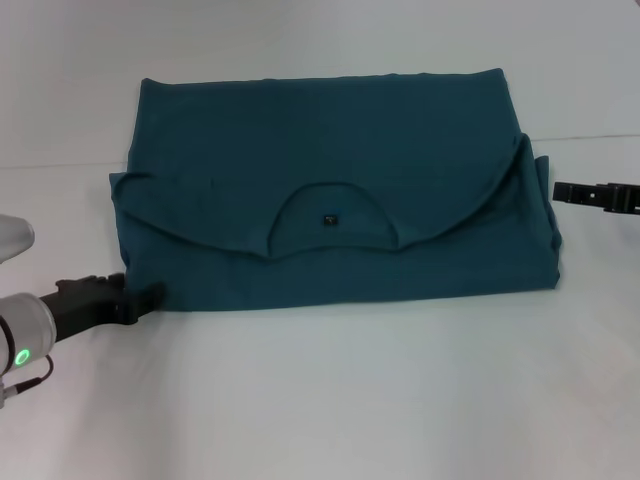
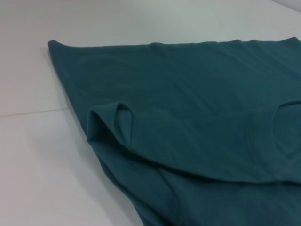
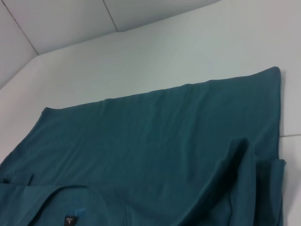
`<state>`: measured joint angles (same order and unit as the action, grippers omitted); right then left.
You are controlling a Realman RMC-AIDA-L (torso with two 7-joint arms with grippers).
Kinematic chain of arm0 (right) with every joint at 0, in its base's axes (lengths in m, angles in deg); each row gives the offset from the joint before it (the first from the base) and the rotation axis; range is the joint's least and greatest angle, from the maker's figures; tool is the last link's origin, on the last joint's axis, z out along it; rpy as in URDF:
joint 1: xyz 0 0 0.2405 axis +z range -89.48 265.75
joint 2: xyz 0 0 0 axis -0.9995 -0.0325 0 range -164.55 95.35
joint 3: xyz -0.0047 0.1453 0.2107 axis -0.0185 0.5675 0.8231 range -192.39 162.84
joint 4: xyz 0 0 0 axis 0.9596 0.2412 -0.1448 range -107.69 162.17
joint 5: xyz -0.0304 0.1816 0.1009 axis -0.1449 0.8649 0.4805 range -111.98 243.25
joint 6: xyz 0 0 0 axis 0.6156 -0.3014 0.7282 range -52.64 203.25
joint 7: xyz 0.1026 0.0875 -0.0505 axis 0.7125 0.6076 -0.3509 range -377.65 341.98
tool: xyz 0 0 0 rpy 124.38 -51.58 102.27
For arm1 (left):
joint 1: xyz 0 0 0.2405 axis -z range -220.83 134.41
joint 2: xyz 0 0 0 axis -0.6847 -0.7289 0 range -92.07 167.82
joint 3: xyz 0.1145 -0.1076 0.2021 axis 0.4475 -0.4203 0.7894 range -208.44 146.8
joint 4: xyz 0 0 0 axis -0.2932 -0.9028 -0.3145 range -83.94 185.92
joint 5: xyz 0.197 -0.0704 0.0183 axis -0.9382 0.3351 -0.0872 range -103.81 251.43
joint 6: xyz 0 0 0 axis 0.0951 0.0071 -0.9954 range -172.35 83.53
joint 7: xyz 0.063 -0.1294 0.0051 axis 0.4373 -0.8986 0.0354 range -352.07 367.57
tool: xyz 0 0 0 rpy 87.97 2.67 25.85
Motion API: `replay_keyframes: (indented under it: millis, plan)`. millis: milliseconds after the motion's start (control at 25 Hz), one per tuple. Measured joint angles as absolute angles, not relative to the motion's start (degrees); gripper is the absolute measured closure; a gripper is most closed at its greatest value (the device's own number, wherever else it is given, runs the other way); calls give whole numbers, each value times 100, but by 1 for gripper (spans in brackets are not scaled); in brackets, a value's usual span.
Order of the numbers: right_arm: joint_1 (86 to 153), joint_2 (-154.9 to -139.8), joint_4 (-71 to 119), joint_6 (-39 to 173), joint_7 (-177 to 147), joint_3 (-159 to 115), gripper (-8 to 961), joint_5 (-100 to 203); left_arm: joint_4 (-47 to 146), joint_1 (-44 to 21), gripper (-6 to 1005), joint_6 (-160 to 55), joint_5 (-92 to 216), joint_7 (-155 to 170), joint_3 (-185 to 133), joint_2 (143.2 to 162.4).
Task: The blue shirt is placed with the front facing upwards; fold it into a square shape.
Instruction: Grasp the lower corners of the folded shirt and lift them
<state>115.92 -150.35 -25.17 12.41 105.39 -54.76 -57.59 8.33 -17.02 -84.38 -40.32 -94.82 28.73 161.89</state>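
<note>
A: Centrally, the blue shirt lay folded on the white table, neck label up.
B: Left gripper touched its lower-left corner, right gripper beside right edge; finger state indiscernible.

White tabletop fills head view edge to edge; thin seam line runs across it, under shirt. Pale wall panels w/ dark joints behind far corner.

Left claw low, right claw higher.
</note>
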Motion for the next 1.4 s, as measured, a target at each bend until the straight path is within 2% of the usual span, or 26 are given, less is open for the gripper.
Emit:
replay_keyframes:
  millis: [280, 480, 600, 800, 1080, 1400]
  plan:
    - [11591, -14991, -2503, 1208, 10561, -5485, 156, -5771, 846, -1700, 357, -8452, -4036, -9506, 2864, 16182]
    - [11671, -14799, -2345, 1164, 11075, -5524, 144, -5921, 840, -1690, 549, -8495, -4036, -9501, 2888, 16191]
    - [11861, -14621, -2202, 1024, 11593, -5539, 132, -6312, 782, -1690, 795, -8584, -4027, -9506, 2909, 16192]
    - [12189, -14591, -2175, 881, 12093, -5539, 111, -6996, 687, -1682, 985, -8766, -3986, -9549, 2885, 16186]
    - [12610, -14642, -1898, 705, 12269, -5538, 103, -7623, 580, -1683, 992, -8921, -3983, -9582, 2853, 16188]
    - [12708, -14613, -1380, 988, 12276, -5542, 102, -7650, 568, -1701, 993, -8936, -4003, -9618, 2850, 16180]
